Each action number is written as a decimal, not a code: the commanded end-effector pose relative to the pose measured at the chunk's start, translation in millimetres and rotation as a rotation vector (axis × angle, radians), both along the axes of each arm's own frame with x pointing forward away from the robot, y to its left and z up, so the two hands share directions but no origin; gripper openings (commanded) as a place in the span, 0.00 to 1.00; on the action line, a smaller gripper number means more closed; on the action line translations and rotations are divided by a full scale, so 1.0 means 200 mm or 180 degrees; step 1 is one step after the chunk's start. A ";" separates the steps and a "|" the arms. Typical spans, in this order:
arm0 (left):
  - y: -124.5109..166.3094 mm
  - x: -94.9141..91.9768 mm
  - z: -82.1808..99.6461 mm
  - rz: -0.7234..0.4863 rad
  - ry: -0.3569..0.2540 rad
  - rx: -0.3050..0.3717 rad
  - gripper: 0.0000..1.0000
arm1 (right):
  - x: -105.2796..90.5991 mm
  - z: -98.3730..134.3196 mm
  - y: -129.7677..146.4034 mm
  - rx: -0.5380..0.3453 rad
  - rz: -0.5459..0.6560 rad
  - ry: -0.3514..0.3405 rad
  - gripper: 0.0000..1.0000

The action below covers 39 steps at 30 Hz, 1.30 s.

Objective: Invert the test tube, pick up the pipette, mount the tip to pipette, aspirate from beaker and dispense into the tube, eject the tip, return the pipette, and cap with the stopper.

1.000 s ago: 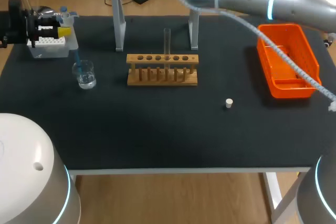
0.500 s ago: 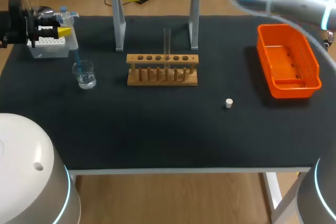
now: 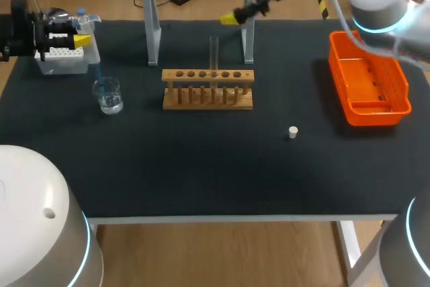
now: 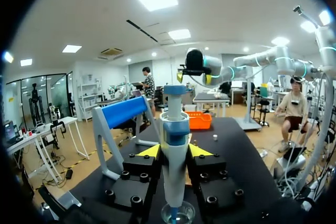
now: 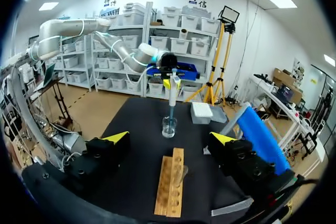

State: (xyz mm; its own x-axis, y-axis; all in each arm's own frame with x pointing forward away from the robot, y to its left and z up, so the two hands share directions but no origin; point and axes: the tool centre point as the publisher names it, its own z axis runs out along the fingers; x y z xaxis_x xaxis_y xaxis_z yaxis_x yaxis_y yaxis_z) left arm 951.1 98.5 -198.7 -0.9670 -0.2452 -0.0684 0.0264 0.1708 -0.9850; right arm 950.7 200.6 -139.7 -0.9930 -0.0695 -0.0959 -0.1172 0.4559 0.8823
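Blue pipette (image 4: 175, 129): upright, clamped between the left claw's (image 4: 175, 151) fingers, tip down in the beaker (image 3: 108, 95) at the worktop's (image 3: 201, 166) left
Test tube (image 3: 214, 52): upright in the wooden rack (image 3: 208, 89)
Right claw (image 3: 230, 1): wide open, empty; had swung rightward along the back, ending behind the rack
Meaning: aspiration likely under way, dispensing next

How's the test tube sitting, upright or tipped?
Upright. The test tube stands vertical in a hole of the wooden rack. The open end is up.
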 end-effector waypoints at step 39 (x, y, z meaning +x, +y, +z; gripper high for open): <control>0.00 0.00 0.00 -0.0003 0.0003 0.0004 0.00 | 0.04 -0.32 -0.04 0.0053 0.0117 0.0038 1.00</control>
State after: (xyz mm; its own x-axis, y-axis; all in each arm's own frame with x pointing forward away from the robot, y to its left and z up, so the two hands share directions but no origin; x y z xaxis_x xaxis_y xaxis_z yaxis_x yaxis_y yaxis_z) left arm 951.1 98.6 -198.7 -0.9670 -0.2453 -0.0685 0.0264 0.1708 -0.9850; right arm 944.9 178.1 -195.2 -0.9917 -0.0904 -0.0909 -0.1215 0.4354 0.8920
